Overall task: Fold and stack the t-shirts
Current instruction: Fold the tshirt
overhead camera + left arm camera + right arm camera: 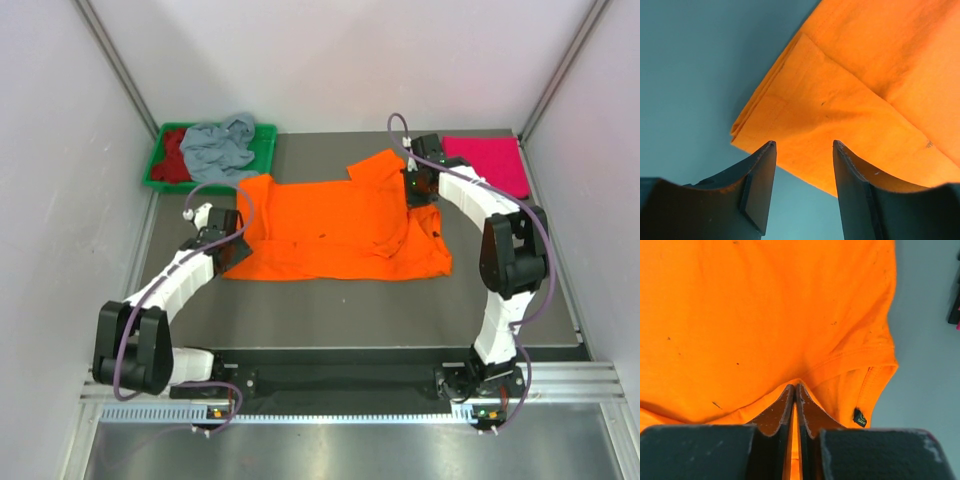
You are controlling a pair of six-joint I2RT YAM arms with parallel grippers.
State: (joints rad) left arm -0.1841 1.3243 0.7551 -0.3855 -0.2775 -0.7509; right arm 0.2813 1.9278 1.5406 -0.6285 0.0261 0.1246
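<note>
We are looking down on a dark tabletop (350,310) where the orange t-shirt (330,225) is lying spread out in the middle, between the two arms. Its far right part is bunching up and folding over towards the centre.

The right pincer (420,188) is sitting at that far right part of the shirt. In the right wrist view we are seeing its fingers pressed together at the tips (795,387), with a thin strip of orange cloth caught between them, so it is clamping the orange t-shirt (765,315). A sleeve hem and a small black label (859,417) are showing just to the right of the fingers.

The left pincer (232,248) is sitting at the shirt's near left corner. From the left wrist view its fingers are standing well apart (804,145), with nothing between them, and the doubled corner of the orange t-shirt (850,100) is lying flat just beyond the tips. We cannot tell whether the fingers are touching the cloth.

The magenta t-shirt (490,160) is lying folded at the far right corner of the tabletop, just beyond the right pincer. At the far left, a green tray (265,150) is holding the crumpled grey-blue t-shirt (220,145), with the dark red t-shirt (175,158) beside it on the left.
</note>
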